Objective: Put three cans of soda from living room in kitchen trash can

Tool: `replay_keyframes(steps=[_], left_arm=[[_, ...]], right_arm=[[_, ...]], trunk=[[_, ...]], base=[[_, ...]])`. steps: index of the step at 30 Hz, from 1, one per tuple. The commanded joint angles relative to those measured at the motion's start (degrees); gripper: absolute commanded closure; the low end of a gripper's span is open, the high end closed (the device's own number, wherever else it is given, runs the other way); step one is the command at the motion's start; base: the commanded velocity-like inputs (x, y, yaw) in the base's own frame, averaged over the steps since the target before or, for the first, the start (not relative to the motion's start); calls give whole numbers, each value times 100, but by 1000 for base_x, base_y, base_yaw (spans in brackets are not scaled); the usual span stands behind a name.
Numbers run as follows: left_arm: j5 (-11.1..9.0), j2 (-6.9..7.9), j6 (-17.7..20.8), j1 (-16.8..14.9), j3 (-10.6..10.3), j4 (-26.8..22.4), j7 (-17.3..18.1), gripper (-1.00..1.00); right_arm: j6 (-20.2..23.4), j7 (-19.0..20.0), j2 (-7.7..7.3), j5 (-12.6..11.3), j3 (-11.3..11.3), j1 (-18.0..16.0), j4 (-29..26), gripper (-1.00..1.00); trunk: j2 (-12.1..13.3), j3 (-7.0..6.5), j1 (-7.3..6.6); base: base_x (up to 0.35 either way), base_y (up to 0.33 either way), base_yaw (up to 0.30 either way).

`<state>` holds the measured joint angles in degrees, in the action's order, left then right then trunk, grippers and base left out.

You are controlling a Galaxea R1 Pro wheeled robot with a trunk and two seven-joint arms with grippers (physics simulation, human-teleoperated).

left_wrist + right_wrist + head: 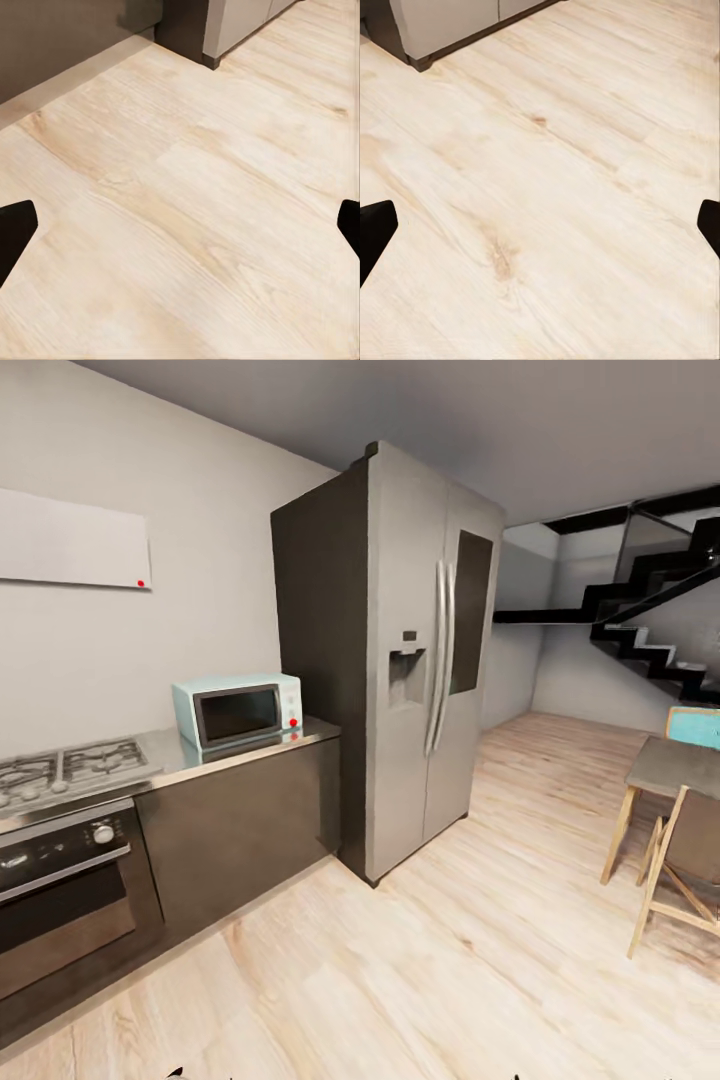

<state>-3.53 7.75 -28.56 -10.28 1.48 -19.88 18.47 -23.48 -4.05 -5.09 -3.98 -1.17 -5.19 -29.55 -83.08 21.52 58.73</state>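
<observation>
While my head camera faces the kitchen (230,760), I see the steel fridge (420,660) beside the worktop carrying the teal microwave (238,710), with hob (70,765) and oven (65,890) further left; a wooden table (672,768) and chair (690,870) stand right; my left gripper (180,225) and right gripper (540,225) both hang spread wide and empty over bare wood floor (430,960).

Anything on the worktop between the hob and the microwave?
Nothing: in the head view the steel worktop is bare between the gas hob and the teal microwave.
</observation>
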Motion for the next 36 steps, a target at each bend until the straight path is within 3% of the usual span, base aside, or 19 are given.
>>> replay_keyframes(steps=[1,16,36], left_arm=[[0,0,0,0,-1,0,-2,-100],[2,-18,-17,0,-17,-1,14,-100],[45,15,-66,0,-33,-23,50,-100]], right_arm=[[0,0,-2,-1,-1,0,0,-100],[2,3,-41,-9,-6,-7,24,-100],[-10,-22,-50,2,5,-9,35,-100]], trunk=[[0,7,0],[0,116,0],[0,257,0]], base=[[173,-290,-133],[95,-281,-140],[-144,-277,-156]])
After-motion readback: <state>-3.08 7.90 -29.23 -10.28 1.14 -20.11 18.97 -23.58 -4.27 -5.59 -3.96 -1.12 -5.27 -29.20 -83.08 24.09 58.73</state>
